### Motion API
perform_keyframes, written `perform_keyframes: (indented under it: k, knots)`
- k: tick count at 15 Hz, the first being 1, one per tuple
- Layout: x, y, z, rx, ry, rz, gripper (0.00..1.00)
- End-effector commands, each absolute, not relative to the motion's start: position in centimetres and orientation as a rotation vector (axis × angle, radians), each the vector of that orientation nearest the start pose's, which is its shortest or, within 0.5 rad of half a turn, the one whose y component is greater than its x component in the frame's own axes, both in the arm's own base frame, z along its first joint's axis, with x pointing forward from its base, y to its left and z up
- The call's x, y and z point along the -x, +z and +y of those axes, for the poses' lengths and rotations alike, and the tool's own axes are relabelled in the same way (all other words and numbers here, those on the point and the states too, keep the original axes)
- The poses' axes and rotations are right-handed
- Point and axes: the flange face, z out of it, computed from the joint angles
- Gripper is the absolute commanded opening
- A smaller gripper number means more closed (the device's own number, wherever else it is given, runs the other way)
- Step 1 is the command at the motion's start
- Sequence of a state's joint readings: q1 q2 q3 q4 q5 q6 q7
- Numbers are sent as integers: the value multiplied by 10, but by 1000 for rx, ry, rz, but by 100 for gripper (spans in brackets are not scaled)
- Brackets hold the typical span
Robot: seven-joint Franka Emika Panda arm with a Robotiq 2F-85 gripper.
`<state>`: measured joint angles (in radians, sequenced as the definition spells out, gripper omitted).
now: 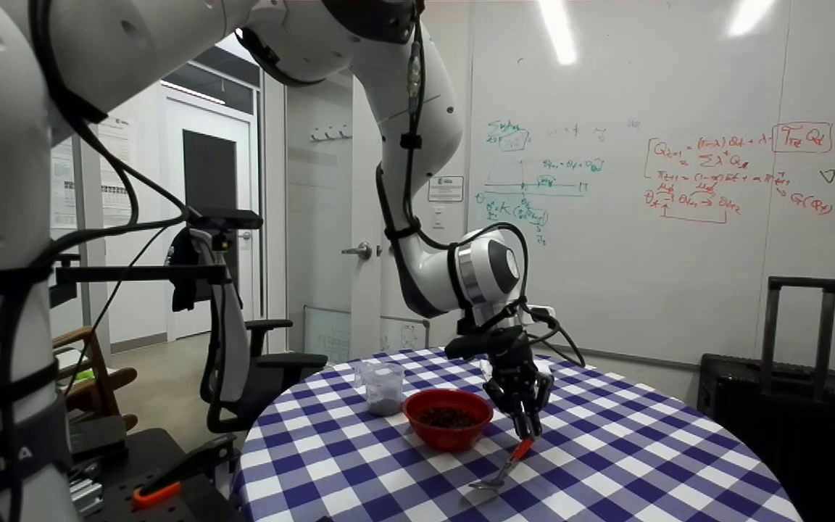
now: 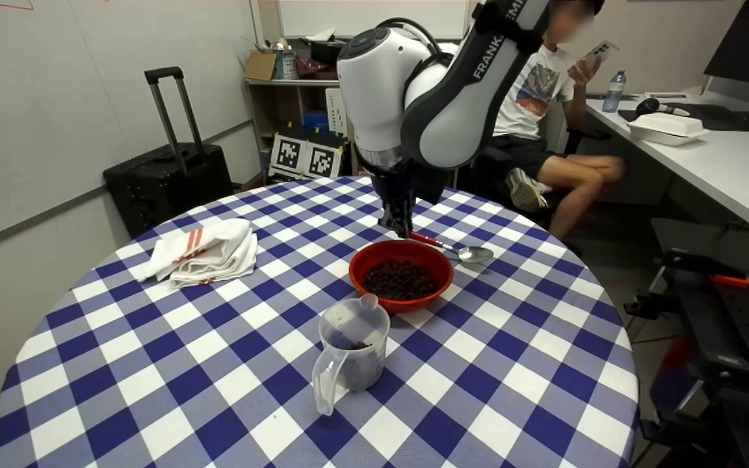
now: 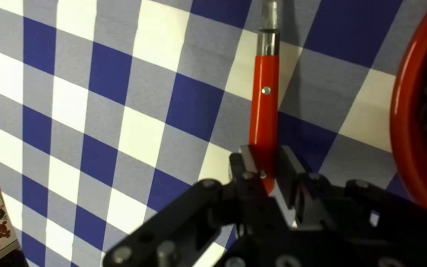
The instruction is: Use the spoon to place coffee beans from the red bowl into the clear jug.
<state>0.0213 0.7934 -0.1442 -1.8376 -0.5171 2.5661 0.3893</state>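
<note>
My gripper (image 1: 528, 429) is shut on the red-orange handle of the spoon (image 3: 264, 107), near the handle's end. The spoon slants down, and its shiny metal head (image 2: 476, 254) hangs low over the chequered cloth; I cannot tell whether it touches. No beans show on the head. Right beside the gripper stands the red bowl (image 2: 407, 304), holding many dark coffee beans (image 2: 400, 279). Its rim (image 3: 402, 107) enters the wrist view at the right edge. Close by the bowl is the clear jug (image 2: 374, 367) with its handle (image 2: 327, 387); a few dark beans (image 2: 360, 345) show inside.
A folded white towel (image 2: 215, 253) with red-orange stripes lies on the round table (image 2: 218, 416). Past the table's edge, a person (image 2: 537, 104) sits with a phone. Against the whiteboard stands a black suitcase (image 2: 166, 182). An office chair (image 1: 243, 362) is near the table.
</note>
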Motion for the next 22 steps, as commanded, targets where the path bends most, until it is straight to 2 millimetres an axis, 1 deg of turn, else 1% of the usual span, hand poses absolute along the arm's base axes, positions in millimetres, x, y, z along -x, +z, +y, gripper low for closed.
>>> perform_keyframes:
  k: [1, 4, 5, 6, 7, 8, 9, 10, 11, 13, 15, 17, 19, 22]
  knots:
    - [-633, 82, -74, 3516, 64, 28, 5]
    - [-637, 76, -77, 3503, 86, 38, 5]
    - [-638, 74, -77, 3500, 93, 37, 15]
    - [-639, 73, -77, 3496, 98, 40, 44]
    - [-639, 73, -78, 3491, 104, 45, 46]
    - [-640, 72, -79, 3485, 112, 57, 51]
    - [-640, 72, -79, 3480, 118, 72, 58]
    - [-641, 74, -79, 3474, 119, 84, 68]
    - [-641, 78, -79, 3466, 112, 113, 74]
    - [-645, 91, -81, 3438, 68, 211, 89]
    - [-648, 113, -84, 3389, 9, 298, 100]
    - [-650, 143, -87, 3330, -53, 381, 100]
    - [-649, 174, -87, 3278, -103, 427, 100]
    - [-638, 220, -71, 3215, -131, 403, 100]
